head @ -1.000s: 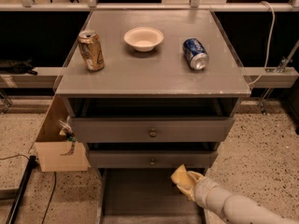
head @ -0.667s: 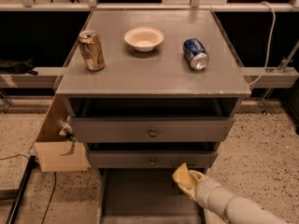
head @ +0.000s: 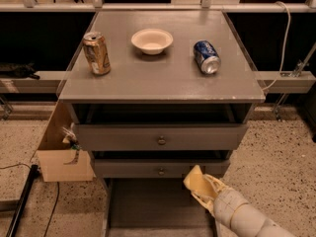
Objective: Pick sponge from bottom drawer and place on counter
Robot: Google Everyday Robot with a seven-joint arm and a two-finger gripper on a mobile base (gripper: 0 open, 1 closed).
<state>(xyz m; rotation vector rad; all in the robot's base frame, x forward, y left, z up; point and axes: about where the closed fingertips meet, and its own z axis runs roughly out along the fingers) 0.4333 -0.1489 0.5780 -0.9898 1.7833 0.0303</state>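
Note:
My gripper (head: 203, 189) is at the lower right, above the right side of the open bottom drawer (head: 148, 209). It is shut on the pale yellow sponge (head: 196, 181), which it holds up just in front of the lower knobbed drawer. The grey counter (head: 163, 78) lies above and behind. The drawer's dark floor shows nothing else on it.
On the counter stand a gold can (head: 97, 53) at the left, a white bowl (head: 152, 40) in the middle and a blue can (head: 206, 56) lying on its side at the right. Two knobbed drawers (head: 161, 138) are slightly open. A cardboard box (head: 61, 152) sits left of the cabinet.
The gripper with the sponge has risen, shifting only slightly sideways. Nothing else moved.

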